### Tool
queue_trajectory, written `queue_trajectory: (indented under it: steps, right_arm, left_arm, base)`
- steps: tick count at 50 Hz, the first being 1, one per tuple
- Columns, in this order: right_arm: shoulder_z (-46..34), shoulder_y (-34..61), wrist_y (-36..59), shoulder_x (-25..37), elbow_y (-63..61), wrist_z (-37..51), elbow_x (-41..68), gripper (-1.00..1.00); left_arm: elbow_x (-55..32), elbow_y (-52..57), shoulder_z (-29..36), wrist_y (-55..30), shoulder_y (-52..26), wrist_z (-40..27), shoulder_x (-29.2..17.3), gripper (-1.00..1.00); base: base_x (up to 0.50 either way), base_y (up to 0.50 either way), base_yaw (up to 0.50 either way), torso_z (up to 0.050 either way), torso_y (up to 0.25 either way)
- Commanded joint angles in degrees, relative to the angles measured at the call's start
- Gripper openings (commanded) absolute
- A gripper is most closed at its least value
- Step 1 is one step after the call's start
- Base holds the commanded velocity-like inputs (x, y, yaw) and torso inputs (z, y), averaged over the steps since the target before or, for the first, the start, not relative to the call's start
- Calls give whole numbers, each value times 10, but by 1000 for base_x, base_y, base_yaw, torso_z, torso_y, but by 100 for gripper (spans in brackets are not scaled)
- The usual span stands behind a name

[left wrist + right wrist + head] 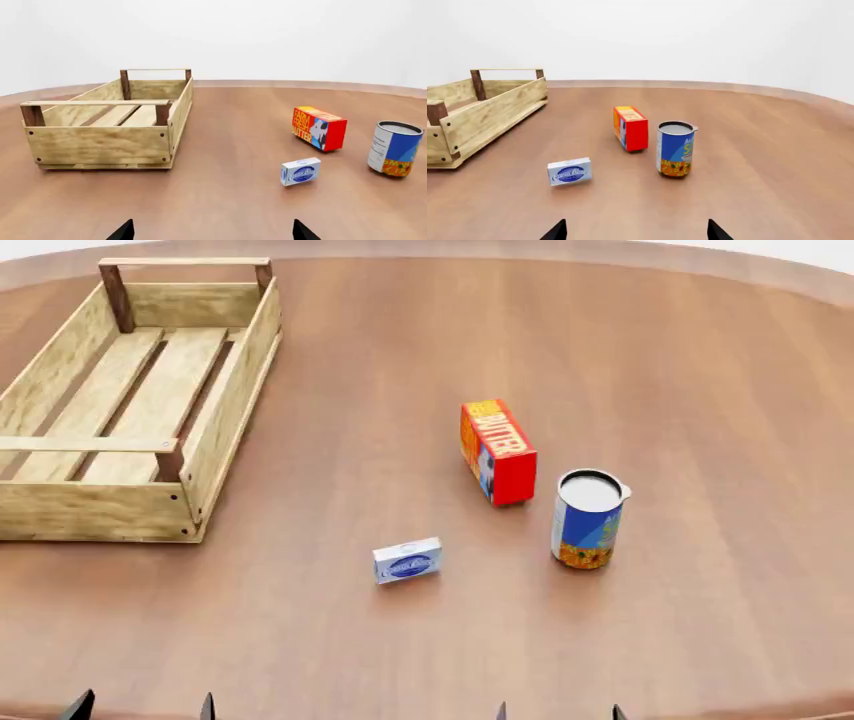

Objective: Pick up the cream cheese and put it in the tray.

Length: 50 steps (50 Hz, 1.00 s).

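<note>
The cream cheese [407, 561] is a small white box with a blue oval logo, standing on its long edge on the wooden table; it also shows in the left wrist view [300, 171] and the right wrist view [569, 171]. The tray [80, 510] is a light-wood slatted crate at the table's left, with nothing in it [100, 145] [467, 125]. My left gripper [142, 707] and right gripper [558, 712] sit at the table's near edge, both open with nothing between their fingers. Only the fingertips show in each wrist view [122, 233] [716, 231].
A red-orange butter box [498, 452] stands upright right of and beyond the cream cheese. A blue-and-white can [587, 519] stands to the right of the butter box. The round wooden table [694, 360] spreads wide beyond them.
</note>
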Motion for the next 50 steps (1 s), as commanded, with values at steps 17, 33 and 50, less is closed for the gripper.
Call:
queue_trajectory:
  steps: [17, 33, 50]
  right_arm:
    - [-44, -21, -15, 32, -41, 41, 21, 100]
    - [-59, -78, -97, 46, -124, 102, -33, 100]
    - [-70, -115, -265, 54, -130, 194, -145, 100]
  left_arm:
    - [-7, 23, 37, 32, 19, -58, -31, 100]
    - [-13, 80, 53, 214, 84, -70, -51, 100]
    - [32, 46, 46, 384, 95, -134, -51, 100]
  base:
    - [0, 0, 0, 0, 0]
    - [0, 0, 0, 0, 0]
    - [0, 0, 0, 0, 0]
